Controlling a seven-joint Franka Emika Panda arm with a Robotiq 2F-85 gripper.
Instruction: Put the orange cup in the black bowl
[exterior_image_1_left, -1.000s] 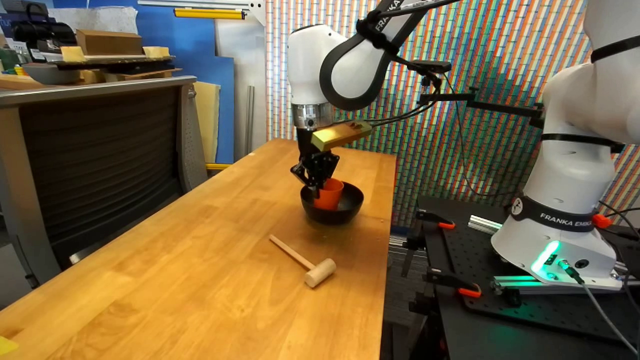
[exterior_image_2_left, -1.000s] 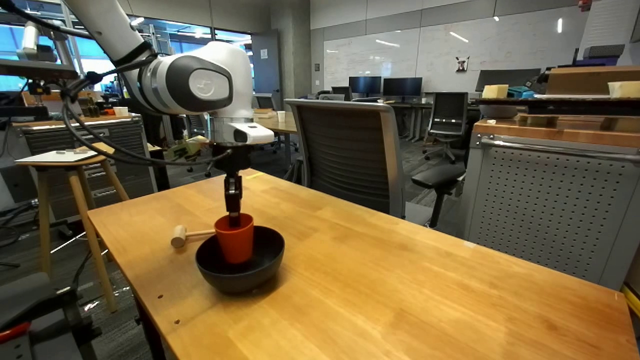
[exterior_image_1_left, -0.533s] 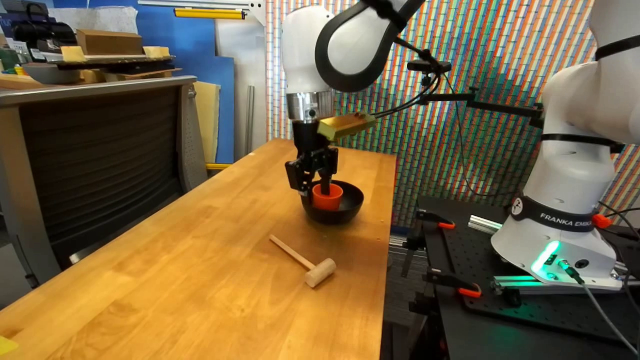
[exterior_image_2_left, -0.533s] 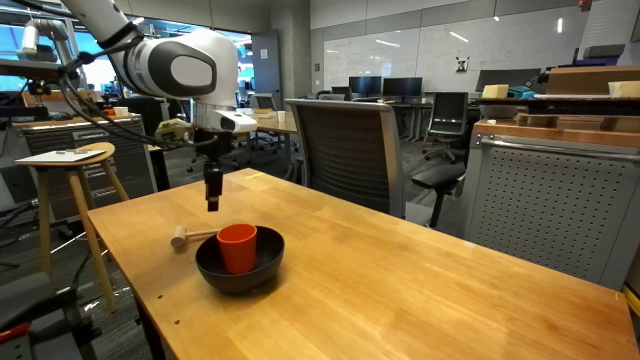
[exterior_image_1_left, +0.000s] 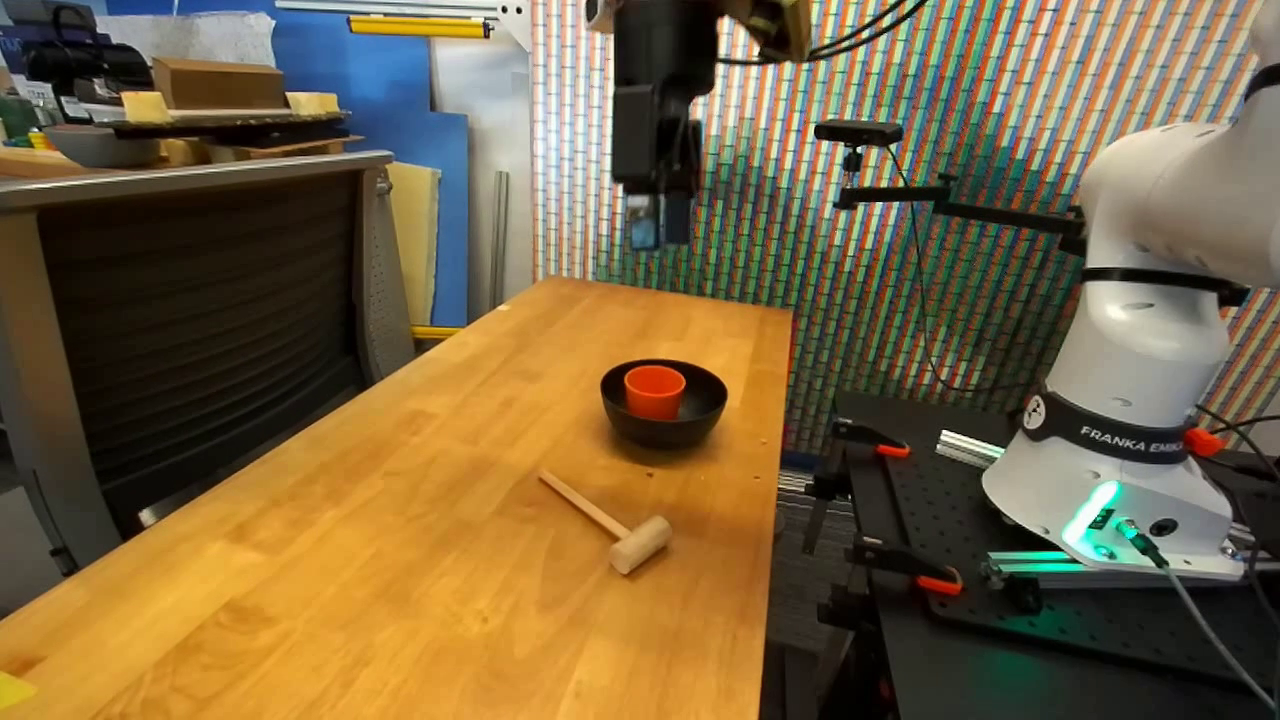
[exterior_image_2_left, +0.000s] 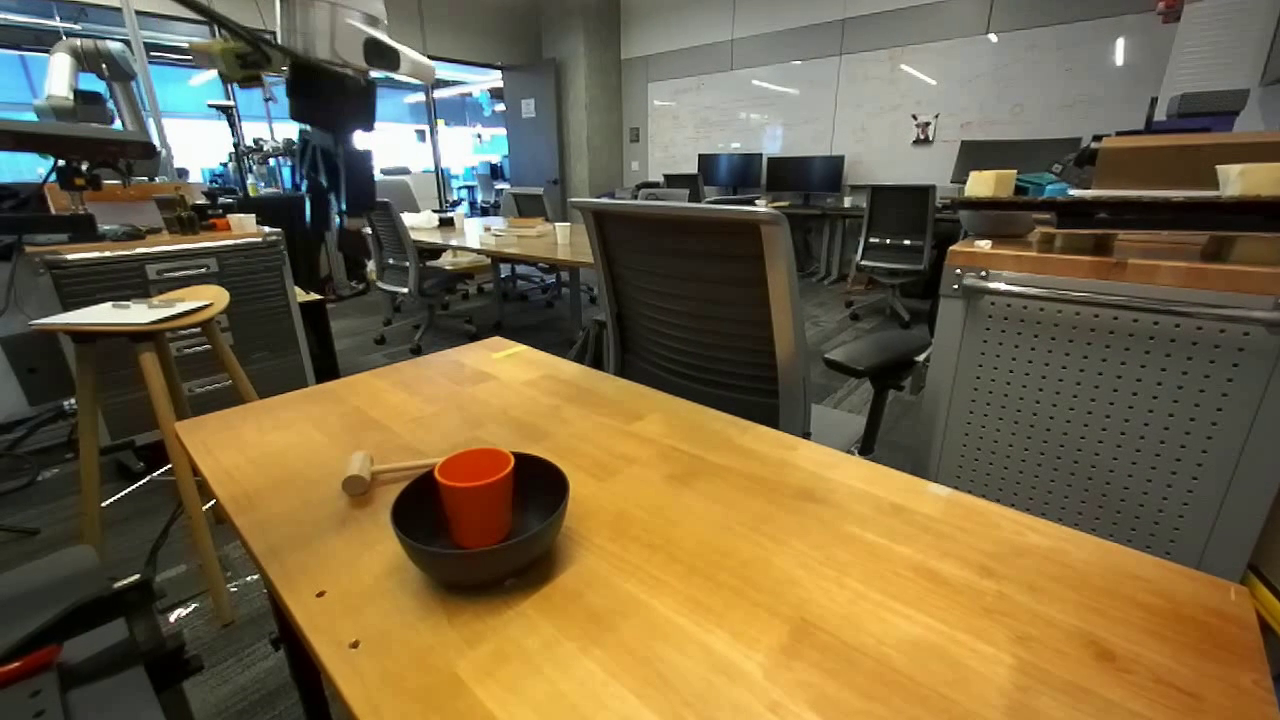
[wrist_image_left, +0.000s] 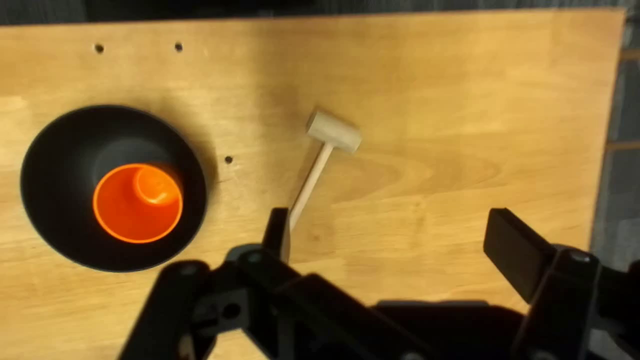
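Near the wooden table's (exterior_image_2_left: 780, 530) robot-side edge, the round black bowl (wrist_image_left: 67, 185) holds the tapered orange-red plastic cup (wrist_image_left: 135, 210); swung low, the wide-spread black end effector (wrist_image_left: 392, 232) could topple it.

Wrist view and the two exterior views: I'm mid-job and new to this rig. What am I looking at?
This is one robot arm with a two-fingered gripper. The exterior views look in from different places outside the robot; the wrist view looks down from the arm itself, past the gripper. On the wooden table, the orange cup stands upright inside the black bowl, and a wooden mallet lies apart from them. The gripper is open, high above the table, and holds nothing.
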